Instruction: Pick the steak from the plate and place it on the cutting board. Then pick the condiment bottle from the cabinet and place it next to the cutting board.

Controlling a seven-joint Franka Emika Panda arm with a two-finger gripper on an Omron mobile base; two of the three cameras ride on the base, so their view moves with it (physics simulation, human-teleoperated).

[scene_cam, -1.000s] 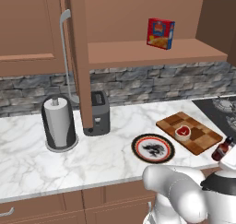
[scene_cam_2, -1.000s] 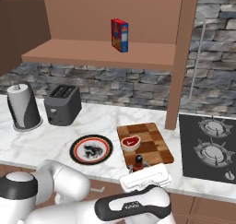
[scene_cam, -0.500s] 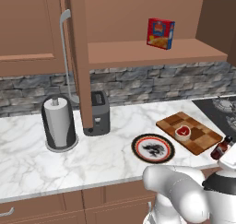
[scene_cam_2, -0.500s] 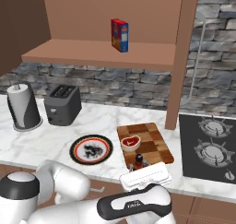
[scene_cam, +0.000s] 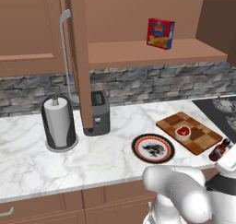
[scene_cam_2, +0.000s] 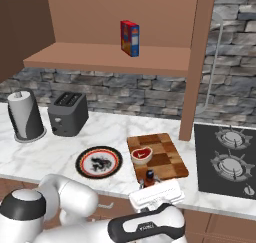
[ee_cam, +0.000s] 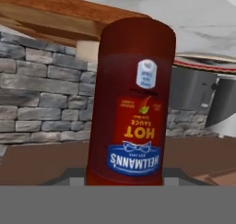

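Note:
My gripper [scene_cam_2: 150, 183] is shut on the condiment bottle [scene_cam_2: 149, 176], a slim dark red bottle with a black cap. It hangs tilted just in front of the cutting board's [scene_cam_2: 168, 160] near edge, low over the counter. In the hand view the bottle [ee_cam: 130, 103] appears upside down with its hot sauce label facing me. The steak [scene_cam_2: 141, 154] lies on the checkered cutting board [scene_cam: 203, 136], as the left base view also shows for the steak [scene_cam: 182, 132] and bottle [scene_cam: 219, 150]. The plate [scene_cam: 137, 147] sits bare to the board's left. The open cabinet [scene_cam: 152, 52] shelf is above.
A red and yellow box [scene_cam: 160, 33] stands on the shelf. The toaster [scene_cam: 97, 112] and paper towel holder [scene_cam: 58, 124] are at the back left of the marble counter. A stovetop [scene_cam_2: 227, 157] lies to the right of the board. A long silver door handle [scene_cam: 64, 57] hangs nearby.

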